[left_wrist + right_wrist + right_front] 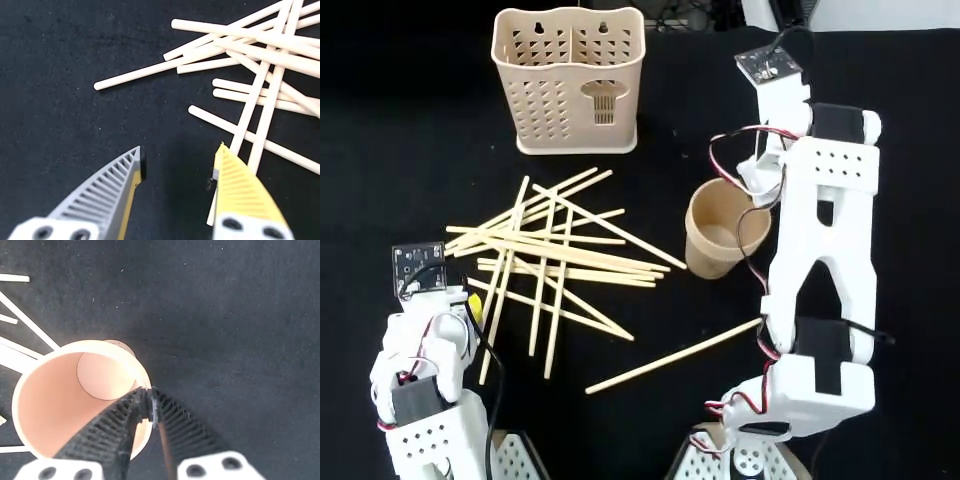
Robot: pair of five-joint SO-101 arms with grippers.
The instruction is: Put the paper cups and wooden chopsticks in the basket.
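A brown paper cup (725,228) stands upright right of the pile of wooden chopsticks (550,260). My right gripper (758,193) is shut on the cup's rim on its right side. In the right wrist view the cup (75,405) has one black finger inside and one outside its wall, with the right gripper (150,395) pinching the rim. My left gripper (470,305) sits low at the pile's left end. In the left wrist view it (179,150) is open over bare mat, its yellow finger (237,185) over a chopstick end, the chopsticks (260,55) just ahead.
The beige perforated basket (570,80) stands upright at the back, left of centre. One chopstick (675,357) lies apart, in front of the cup near the right arm's base. The black mat (410,150) is bare left of the basket.
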